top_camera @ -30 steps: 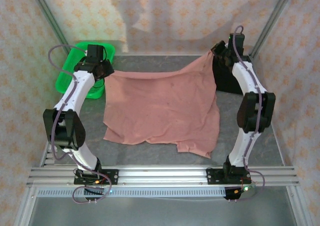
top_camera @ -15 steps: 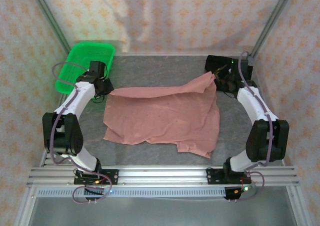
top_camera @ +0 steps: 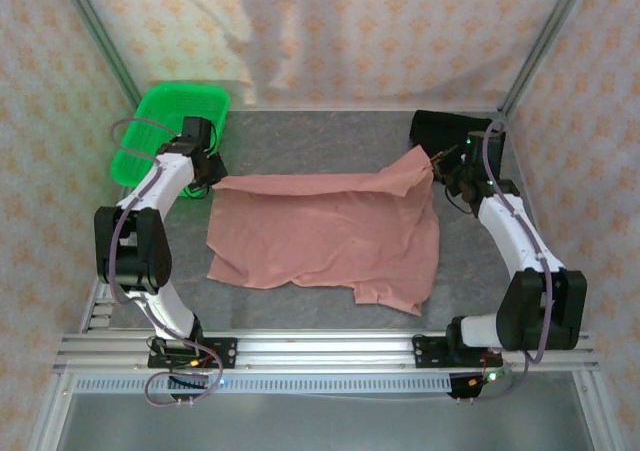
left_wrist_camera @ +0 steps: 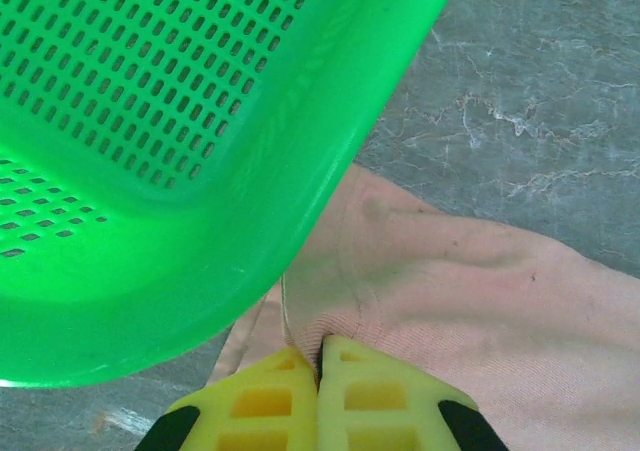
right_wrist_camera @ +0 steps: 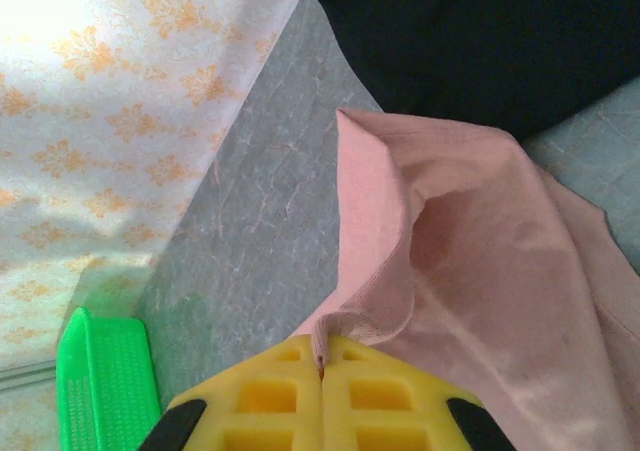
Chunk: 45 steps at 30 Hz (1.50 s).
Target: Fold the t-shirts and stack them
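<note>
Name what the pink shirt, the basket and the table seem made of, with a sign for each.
The pink shirt: soft matte cloth; it drapes and creases.
The basket: glossy green plastic, likely moulded; rows of slots, shiny rim.
The table: grey marble-veined surface, perhaps stone-look laminate; pale veins, dull sheen.

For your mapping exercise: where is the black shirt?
Top view: black shirt lies far right on the table, just behind the right tool gripping the pink shirt.

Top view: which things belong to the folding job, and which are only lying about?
Belong to the job: pink t-shirt, pinched by left gripper and right gripper.
Lying about: green basket, far left; black t-shirt, far right.
</note>
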Available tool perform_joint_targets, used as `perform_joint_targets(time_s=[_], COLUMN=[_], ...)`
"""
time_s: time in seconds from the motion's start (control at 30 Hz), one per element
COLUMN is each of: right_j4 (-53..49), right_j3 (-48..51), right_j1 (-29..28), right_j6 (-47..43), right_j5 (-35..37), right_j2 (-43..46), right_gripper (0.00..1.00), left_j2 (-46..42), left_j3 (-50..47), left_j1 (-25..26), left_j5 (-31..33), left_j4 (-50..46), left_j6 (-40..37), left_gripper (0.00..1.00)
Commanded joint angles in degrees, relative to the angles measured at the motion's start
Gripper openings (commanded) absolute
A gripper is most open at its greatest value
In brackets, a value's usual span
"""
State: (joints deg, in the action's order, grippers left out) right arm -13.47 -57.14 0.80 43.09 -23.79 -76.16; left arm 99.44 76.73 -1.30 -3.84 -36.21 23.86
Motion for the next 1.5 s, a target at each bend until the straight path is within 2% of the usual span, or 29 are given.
perform_joint_targets(time_s=[0.0, 0.27, 0.5, 0.93, 1.47], right_j4=[-3.5, -6.7, -8.8, -10.4, -12.9], right_j3=[2.1, 7.4, 13.4, 18.1, 24.1], right_j1=[0.3, 0.5, 1.1, 1.6, 1.5], right_j6=[0.0, 1.2, 1.4, 0.5, 2.3], right_j5=[1.0, -0.7, 0.7, 0.7, -0.2], right_j2=[3.6, 8.8, 14.6, 15.6, 20.3], right_gripper=[0.0, 0.0, 0.0, 0.0, 0.0], left_j2=[1.1, 1.2, 0.8, -0.6, 0.2], left_j3=[1.9, 2.0, -0.4, -9.8, -12.4], left_j1=[-0.9, -1.3, -1.3, -1.4, -1.3], left_j5=[2.7, 2.7, 3.3, 4.4, 5.6], left_j4=[-1.3, -0.7, -0.3, 2.3, 2.8], left_j6=[-1.6, -2.7, -2.6, -1.8, -1.7], left_gripper=[0.0, 0.0, 0.0, 0.0, 0.0])
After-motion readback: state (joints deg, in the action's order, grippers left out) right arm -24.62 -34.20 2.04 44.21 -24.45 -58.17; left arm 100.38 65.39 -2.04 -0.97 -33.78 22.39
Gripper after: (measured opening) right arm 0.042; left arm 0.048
